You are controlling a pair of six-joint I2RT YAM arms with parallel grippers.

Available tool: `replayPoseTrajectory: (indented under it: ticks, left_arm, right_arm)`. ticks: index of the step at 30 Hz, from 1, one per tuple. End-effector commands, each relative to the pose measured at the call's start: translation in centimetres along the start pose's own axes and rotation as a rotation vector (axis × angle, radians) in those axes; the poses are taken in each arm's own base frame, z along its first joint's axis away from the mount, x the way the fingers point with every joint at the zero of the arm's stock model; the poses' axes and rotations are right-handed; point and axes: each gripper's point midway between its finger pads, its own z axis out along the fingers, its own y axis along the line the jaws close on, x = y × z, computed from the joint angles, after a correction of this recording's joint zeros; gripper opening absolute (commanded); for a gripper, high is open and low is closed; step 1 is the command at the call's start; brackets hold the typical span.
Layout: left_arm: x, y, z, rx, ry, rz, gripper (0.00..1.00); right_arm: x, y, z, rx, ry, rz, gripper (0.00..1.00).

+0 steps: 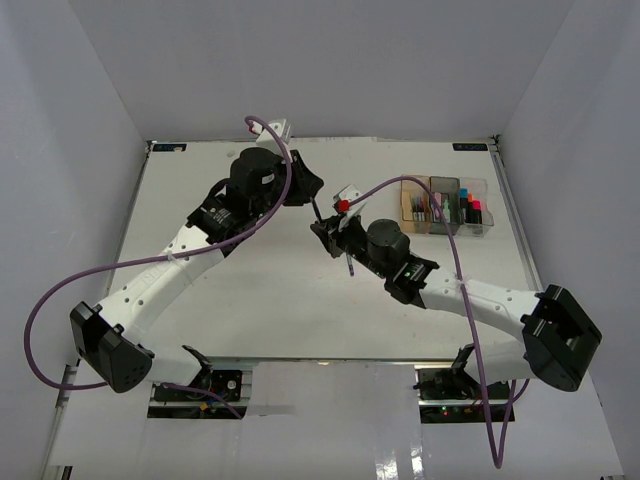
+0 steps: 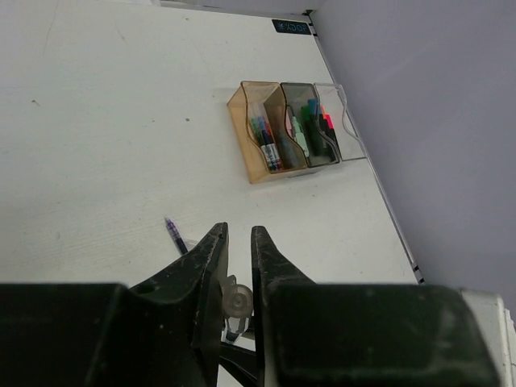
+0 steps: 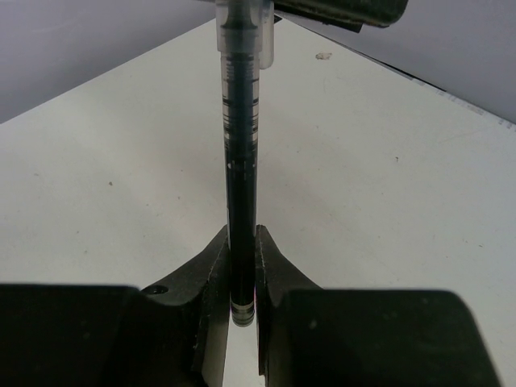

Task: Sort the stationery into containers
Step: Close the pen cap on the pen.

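A thin dark pen [image 3: 242, 161] with a clear cap [image 2: 236, 300] is held above the table between both arms. My right gripper [image 3: 242, 230] is shut on its lower barrel, and my left gripper [image 2: 239, 230] is closed on the clear cap end. The two grippers meet over the table's middle, left gripper [image 1: 318, 182] and right gripper [image 1: 335, 232]. The containers stand in a row at the back right: amber bin [image 2: 250, 137] with pens, grey bin [image 2: 294, 97] with pastel markers, clear bin [image 2: 343, 121] with bright-capped highlighters. A purple pen [image 2: 176, 235] lies on the table.
The bins [image 1: 445, 205] sit close to the table's right edge [image 1: 512, 230]. White walls enclose the table on three sides. Purple cables loop from both arms, one [image 1: 450, 225] crossing in front of the bins.
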Motion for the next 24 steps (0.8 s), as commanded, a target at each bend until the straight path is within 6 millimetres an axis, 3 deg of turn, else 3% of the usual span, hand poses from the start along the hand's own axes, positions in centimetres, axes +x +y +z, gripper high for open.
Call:
replayPoseTrajectory:
  ticks: [1,6,24]
  left_arm:
    - [-1.3,-0.6,-1.3,0.002,-0.043,0.009,0.24]
    - [-0.8,-0.5,-1.3,0.0,-0.034,0.003,0.17]
    - [1.7,-0.9,-1.1,0.038,0.035,-0.073,0.09]
  right_arm:
    - [-3.7,0.2,-0.7,-0.012,-0.111,0.011,0.1]
    - [-4.6,0.3,-0.8,-0.019,-0.131,0.013,0.1]
    - [-9.1,0.1,-1.5,-0.011,-0.254,-0.013,0.09]
